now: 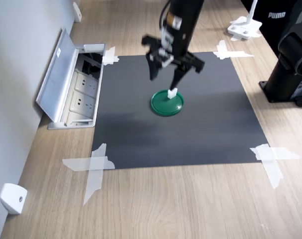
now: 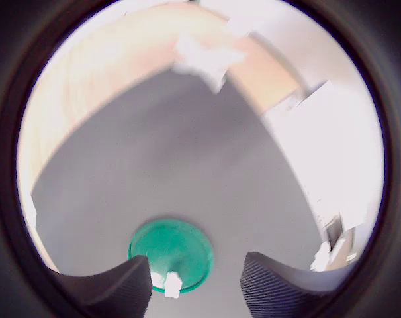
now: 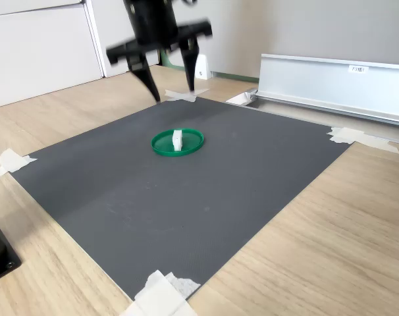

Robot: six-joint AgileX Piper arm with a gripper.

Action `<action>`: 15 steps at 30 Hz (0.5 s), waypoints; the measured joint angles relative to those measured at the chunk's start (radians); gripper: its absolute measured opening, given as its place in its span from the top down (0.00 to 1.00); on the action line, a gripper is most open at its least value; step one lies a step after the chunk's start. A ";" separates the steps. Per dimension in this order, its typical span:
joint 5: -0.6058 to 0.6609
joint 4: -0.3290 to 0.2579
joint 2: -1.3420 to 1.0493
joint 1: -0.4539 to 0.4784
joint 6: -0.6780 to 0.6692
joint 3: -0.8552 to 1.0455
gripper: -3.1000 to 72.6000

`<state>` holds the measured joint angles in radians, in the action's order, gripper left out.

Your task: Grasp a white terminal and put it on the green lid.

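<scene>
At mid-frame in the second exterior view, the white terminal (image 3: 178, 140) stands on the green lid (image 3: 193, 141), on the dark mat (image 3: 186, 197). Behind and above, at upper left, the gripper (image 3: 173, 93) hangs spread and empty.

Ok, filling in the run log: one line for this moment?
pincer: open, above lid, empty | white terminal: standing on green lid | lid: on dark mat

We see a light wood-grain surface (image 1: 191, 209) under a matt dark-grey mat (image 1: 191, 134) fixed with white tape strips (image 1: 93, 167). The green lid (image 1: 167, 103) is glossy plastic; the white terminal (image 1: 172, 92) smooth plastic. Gripper (image 2: 195, 285) pads (image 2: 270, 291) look ribbed.
</scene>
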<state>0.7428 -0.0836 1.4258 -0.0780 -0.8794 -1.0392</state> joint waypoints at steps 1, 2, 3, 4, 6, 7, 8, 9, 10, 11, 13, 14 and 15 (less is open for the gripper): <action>-0.007 -0.011 -0.030 0.000 0.000 -0.002 0.29; -0.016 -0.023 -0.059 0.000 0.002 -0.003 0.34; -0.027 -0.032 -0.089 0.000 0.004 -0.003 0.41; -0.041 -0.042 -0.121 0.000 0.008 0.001 0.46; -0.076 -0.055 -0.183 0.000 0.027 0.018 0.64; -0.101 -0.059 -0.219 0.000 0.047 0.031 0.73; -0.125 -0.061 -0.257 0.000 0.070 0.049 0.81; -0.161 -0.063 -0.288 0.000 0.109 0.072 0.87; -0.202 -0.063 -0.327 0.000 0.158 0.098 0.91; -0.250 -0.063 -0.366 0.000 0.217 0.128 0.94; -0.348 -0.058 -0.443 0.000 0.352 0.187 0.96; -0.399 -0.051 -0.481 0.000 0.423 0.221 0.96; -0.447 -0.040 -0.520 0.000 0.491 0.257 0.96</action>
<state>0.2962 -0.1238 0.9057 -0.0780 -0.3881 -0.7820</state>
